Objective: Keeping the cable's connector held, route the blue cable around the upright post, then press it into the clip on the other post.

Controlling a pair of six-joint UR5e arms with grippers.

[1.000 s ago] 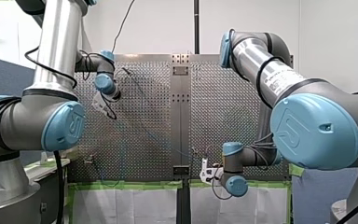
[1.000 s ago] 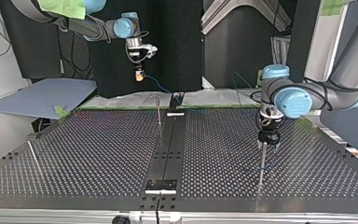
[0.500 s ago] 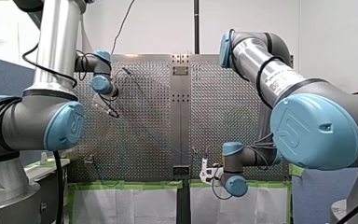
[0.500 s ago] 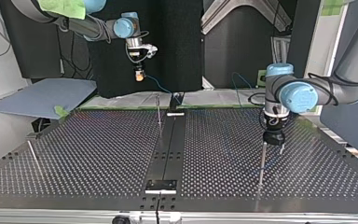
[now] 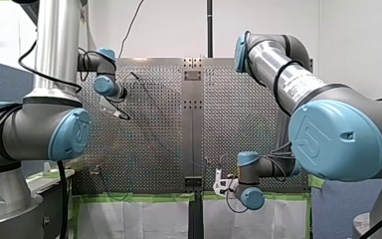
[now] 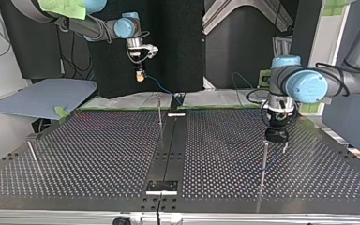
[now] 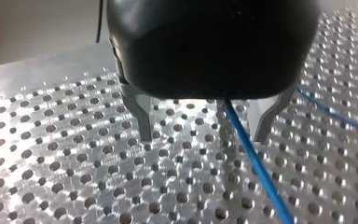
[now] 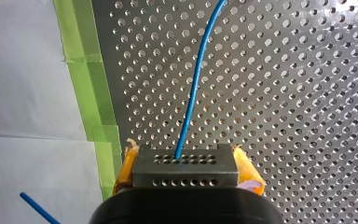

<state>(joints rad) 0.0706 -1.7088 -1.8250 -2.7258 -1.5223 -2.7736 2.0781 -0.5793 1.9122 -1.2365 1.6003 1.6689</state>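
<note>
Since the earlier frames, my left gripper (image 6: pixel 277 143) has shifted toward the top view's right, off the upright post (image 6: pixel 263 168), and now hangs just beside the post's tip. Its metal fingers stand apart. The blue cable (image 7: pixel 254 165) runs loose between them, nearer one finger, its length leading out ahead over the table (image 6: pixel 98 154). My right gripper (image 8: pixel 186 171) is clamped by its yellow pads on the connector (image 8: pixel 185 161), raised well apart at the top view's left. Judgement: the wrap must be led by the left gripper, the nearer one, with bare plate around that post. A second post (image 6: pixel 159 112) stands near the middle; its clip cannot be made out.
</note>
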